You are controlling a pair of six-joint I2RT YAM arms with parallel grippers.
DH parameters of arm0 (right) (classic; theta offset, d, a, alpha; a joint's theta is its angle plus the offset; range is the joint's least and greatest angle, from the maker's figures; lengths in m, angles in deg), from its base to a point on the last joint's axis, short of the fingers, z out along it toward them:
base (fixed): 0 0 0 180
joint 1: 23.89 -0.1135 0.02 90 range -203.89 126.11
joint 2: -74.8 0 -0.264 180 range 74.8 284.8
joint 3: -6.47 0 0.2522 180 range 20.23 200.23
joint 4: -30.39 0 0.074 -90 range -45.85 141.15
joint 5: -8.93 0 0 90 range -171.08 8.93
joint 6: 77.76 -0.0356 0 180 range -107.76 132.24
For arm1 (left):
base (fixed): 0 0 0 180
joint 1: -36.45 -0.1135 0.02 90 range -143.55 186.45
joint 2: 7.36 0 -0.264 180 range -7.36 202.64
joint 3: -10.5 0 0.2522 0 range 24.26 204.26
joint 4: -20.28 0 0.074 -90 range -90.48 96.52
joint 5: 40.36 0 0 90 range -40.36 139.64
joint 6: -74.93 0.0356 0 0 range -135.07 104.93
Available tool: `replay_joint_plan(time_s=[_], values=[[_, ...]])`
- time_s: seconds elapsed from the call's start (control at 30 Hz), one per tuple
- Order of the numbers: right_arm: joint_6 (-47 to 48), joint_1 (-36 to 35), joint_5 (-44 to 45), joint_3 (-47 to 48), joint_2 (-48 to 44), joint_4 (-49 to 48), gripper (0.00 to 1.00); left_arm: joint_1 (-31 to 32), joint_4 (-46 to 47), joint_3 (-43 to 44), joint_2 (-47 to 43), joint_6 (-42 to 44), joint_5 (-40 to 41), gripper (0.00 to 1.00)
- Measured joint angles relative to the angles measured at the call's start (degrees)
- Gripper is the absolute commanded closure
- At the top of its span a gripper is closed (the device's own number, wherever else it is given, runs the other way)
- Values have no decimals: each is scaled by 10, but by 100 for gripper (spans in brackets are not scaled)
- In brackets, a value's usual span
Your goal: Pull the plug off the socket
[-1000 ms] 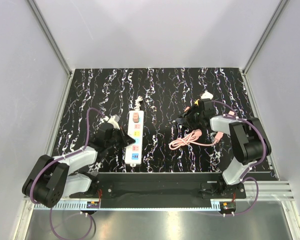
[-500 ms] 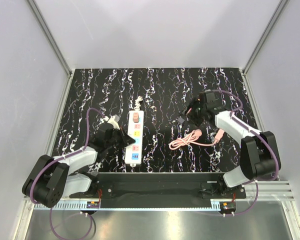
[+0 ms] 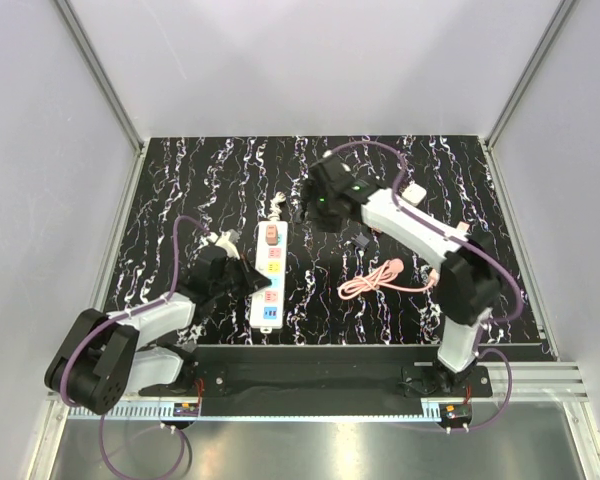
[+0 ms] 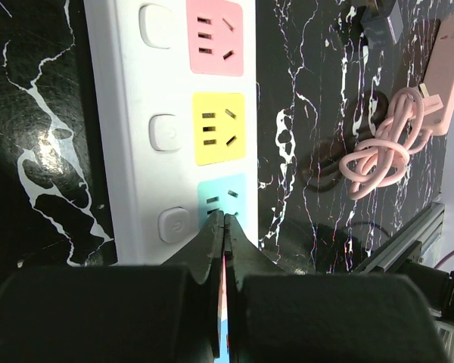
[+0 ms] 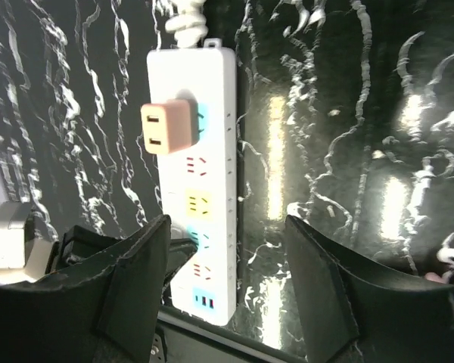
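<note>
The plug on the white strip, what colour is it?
Orange-brown plug; it shows best in the right wrist view.

The left arm [image 3: 140,335] is bolted at the left end of the black base plate [image 3: 310,375] and the right arm [image 3: 420,235] at its right end, and each is built of rounded black joint housings and pale grey link shells. A thin purple cable [image 3: 176,245] loops along each arm, and a small green light [image 3: 352,186] glows on the right arm's black wrist block, far from the plate. The left gripper [image 4: 225,227] ends in two matte black wedge fingers [image 4: 200,257].
</note>
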Motion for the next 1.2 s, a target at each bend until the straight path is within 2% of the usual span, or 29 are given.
replay_joint_plan(time_s=[0.27,0.57,0.9,1.2], values=[[-1,-63,22,171,139,78,34,0,-55,2,-36,2,5,100],[-2,-97,33,284,236,139,35,0,-146,40,-41,15,7,100],[-1,-107,51,391,324,208,39,1,-113,52,1,10,-12,100],[2,-108,87,497,390,258,44,1,-123,52,-10,9,-5,100]])
